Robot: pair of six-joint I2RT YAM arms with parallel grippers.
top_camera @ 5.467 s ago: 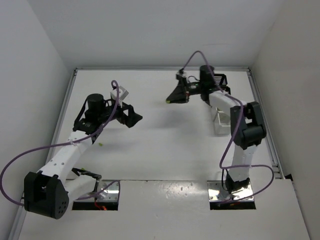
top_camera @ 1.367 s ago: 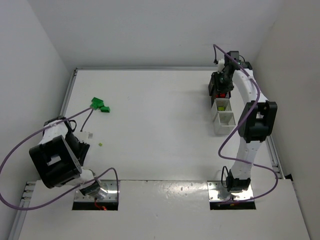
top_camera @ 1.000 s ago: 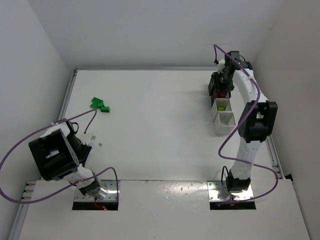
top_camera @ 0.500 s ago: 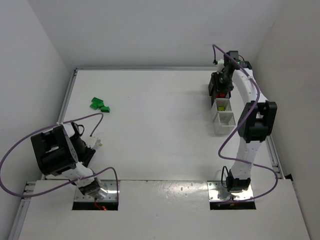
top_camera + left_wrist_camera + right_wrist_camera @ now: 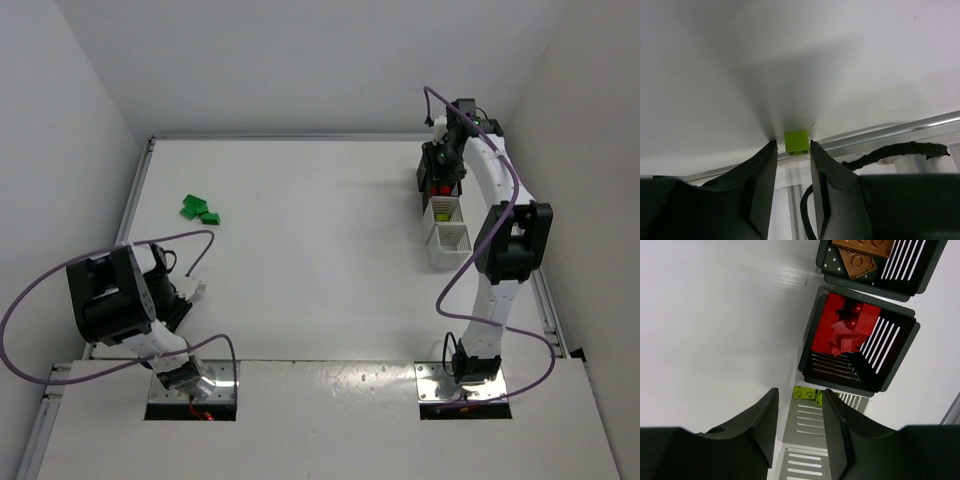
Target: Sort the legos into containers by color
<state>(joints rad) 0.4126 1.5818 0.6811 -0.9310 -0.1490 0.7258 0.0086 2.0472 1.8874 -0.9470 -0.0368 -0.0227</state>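
White tabletop and bare walls are framing a two-arm sorting rig with the job seemingly part done. Well apart from the row of containers, across the table at its near left side, the left gripper is reaching down with its jaws parted only narrowly around a single lime brick, which is lying on the surface just beside a metal rail. A sliver of gap is showing on one side of the brick, so nothing appears pinched yet. Directly above the containers, the right gripper is hovering with its jaws apart and nothing between them. It is looking down on the white container holding lime pieces, the red-filled black container next to it, and the second black container with orange-brown bricks at the row's end. Dark green legos are lying loose on the side of the table opposite the containers. The pick looks to call for centring the brick between the pads, then a light squeeze so the tiny piece neither twists nor squirts out. A straight lift clear of the rail should come before the carry across to the white container, which the right arm would probably need to vacate first.
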